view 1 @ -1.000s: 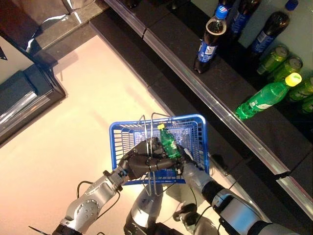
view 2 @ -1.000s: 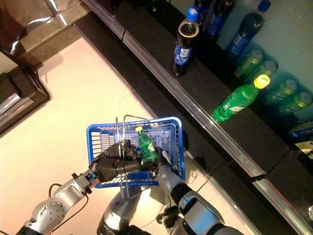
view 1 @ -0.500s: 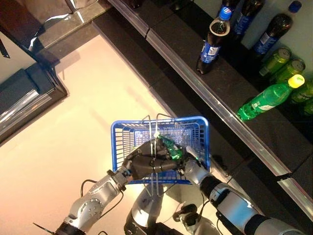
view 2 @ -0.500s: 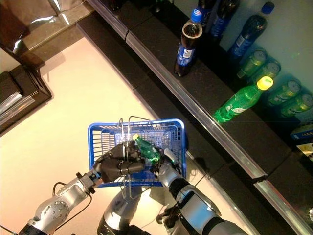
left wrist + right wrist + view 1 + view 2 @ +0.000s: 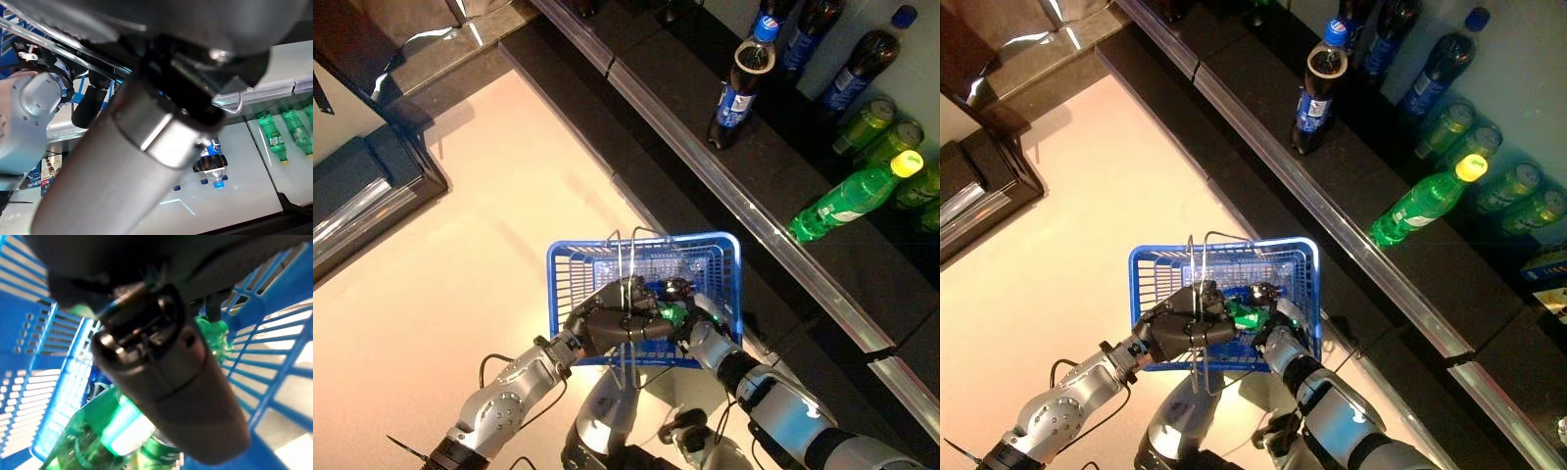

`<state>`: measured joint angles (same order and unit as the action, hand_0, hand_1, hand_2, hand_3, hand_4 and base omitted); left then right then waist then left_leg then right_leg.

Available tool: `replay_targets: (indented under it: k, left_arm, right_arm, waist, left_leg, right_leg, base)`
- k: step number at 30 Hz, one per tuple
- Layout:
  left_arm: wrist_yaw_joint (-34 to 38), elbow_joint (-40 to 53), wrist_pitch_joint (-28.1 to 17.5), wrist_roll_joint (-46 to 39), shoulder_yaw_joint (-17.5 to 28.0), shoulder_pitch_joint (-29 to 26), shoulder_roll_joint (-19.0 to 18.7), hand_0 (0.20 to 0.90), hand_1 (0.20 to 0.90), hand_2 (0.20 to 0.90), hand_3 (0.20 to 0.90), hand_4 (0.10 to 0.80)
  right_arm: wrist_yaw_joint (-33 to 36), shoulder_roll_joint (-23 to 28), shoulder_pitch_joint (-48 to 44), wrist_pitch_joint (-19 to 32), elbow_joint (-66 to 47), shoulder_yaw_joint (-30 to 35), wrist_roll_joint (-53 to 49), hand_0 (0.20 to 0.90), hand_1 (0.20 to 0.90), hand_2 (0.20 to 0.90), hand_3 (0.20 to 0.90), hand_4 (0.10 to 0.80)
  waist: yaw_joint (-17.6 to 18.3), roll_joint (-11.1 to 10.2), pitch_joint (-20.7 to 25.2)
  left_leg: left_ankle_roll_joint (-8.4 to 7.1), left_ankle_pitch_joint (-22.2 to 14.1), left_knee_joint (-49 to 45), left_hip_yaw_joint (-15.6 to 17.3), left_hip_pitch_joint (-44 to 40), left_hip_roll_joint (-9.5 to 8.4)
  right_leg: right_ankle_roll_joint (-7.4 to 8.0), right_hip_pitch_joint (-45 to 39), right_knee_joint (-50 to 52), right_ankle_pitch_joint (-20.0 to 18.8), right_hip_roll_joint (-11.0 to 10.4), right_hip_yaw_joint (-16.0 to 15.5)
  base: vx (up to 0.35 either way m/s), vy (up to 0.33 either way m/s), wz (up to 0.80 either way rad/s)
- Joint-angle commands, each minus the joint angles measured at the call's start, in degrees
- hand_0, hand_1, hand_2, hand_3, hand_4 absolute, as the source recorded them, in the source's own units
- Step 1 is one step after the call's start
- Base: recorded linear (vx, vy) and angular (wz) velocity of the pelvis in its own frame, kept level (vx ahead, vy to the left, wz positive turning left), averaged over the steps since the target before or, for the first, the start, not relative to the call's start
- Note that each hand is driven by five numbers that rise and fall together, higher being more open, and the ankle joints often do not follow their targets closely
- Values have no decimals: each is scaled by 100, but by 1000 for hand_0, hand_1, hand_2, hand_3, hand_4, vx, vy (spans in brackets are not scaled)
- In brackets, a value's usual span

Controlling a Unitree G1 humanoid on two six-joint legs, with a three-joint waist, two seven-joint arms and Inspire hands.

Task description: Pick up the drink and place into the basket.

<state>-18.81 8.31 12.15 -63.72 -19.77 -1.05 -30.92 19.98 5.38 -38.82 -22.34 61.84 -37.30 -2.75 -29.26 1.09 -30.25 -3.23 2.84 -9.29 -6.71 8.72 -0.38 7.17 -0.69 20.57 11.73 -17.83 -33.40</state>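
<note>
Drink released low inside the basket

The right hand (image 5: 1271,318) releases the green bottle (image 5: 1252,315), which lies tilted within the blue basket (image 5: 1304,262) near its right wall; the left hand (image 5: 1180,328) is curled around the wire handles (image 5: 1197,284).

Both arms reach forward, the left robot hand curled closed, the right one open.

pale glossy floor (image 5: 460,255) beside a dark shelf (image 5: 773,186) holding bottles (image 5: 736,83).
</note>
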Motion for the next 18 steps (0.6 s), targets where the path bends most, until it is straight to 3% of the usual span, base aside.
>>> replay_targets:
  k: [1, 3, 4, 5, 8, 12, 18]
  left_arm:
    - [-752, 2611, -977, -930, 551, -887, 730, 300, 300, 300, 200, 100]
    - [-791, 2485, -960, -930, 716, -724, 705, 300, 300, 300, 200, 100]
    - [-794, 2488, -958, -932, 707, -729, 709, 300, 300, 300, 200, 100]
    - [-821, 2342, -953, -1072, 892, -525, 724, 300, 300, 300, 200, 100]
    - [-939, 2232, -996, -1127, 1091, -306, 773, 300, 300, 300, 200, 100]
    - [-1219, 2127, -1147, -1226, 1578, 230, 819, 300, 300, 300, 200, 100]
    - [-1122, 1936, -1360, -1228, 1814, 540, 850, 300, 300, 300, 200, 100]
  right_arm:
    - [547, 671, -150, 363, -620, -106, -330, 900, 900, 900, 900, 800]
    - [712, 990, -67, 150, -1746, -60, -464, 900, 900, 900, 900, 800]
    - [717, 1007, -58, 133, -1768, -52, -466, 900, 900, 900, 900, 800]
    - [769, 1315, 161, 82, -2810, 87, -451, 900, 900, 900, 900, 800]
    - [671, 1591, 508, 113, -3798, 380, -234, 900, 900, 900, 900, 800]
    - [140, 2338, 1671, 330, -5881, 1206, -1, 900, 900, 900, 900, 800]
    - [-553, 2642, 2517, 876, -7253, 1787, -381, 900, 900, 900, 900, 800]
  waist:
    - [182, -32, 489]
    - [276, -91, 463]
    - [279, -71, 466]
    - [397, -115, 453]
    - [508, -150, 448]
    - [789, -220, 437]
    - [999, -333, 480]
  left_leg:
    - [-38, -144, -228, 40, 253, 45]
    - [-46, -155, -229, 84, 238, 88]
    - [-4, -27, -218, 102, 299, 68]
    - [-3, -31, -200, 158, 273, 102]
    - [8, -44, -200, 233, 263, 134]
    - [12, -65, -174, 427, 219, 239]
    - [-12, -104, -194, 599, 138, 345]
  right_leg:
    - [-38, -142, -535, -829, 191, -31]
    - [-48, -120, -512, -821, 214, 1]
    - [-106, -94, -560, -934, 198, -83]
    - [-112, -68, -544, -919, 220, -30]
    - [-115, -29, -521, -893, 233, 32]
    - [-110, 49, -494, -852, 276, 196]
    - [-102, 34, -511, -830, 351, 331]
  base:
    - [7, -30, 0]
    - [-30, -3, 0]
    - [-69, 48, 0]
    - [-67, 54, -2]
    - [-22, 28, -16]
    - [-26, 28, -11]
    - [5, -19, -16]
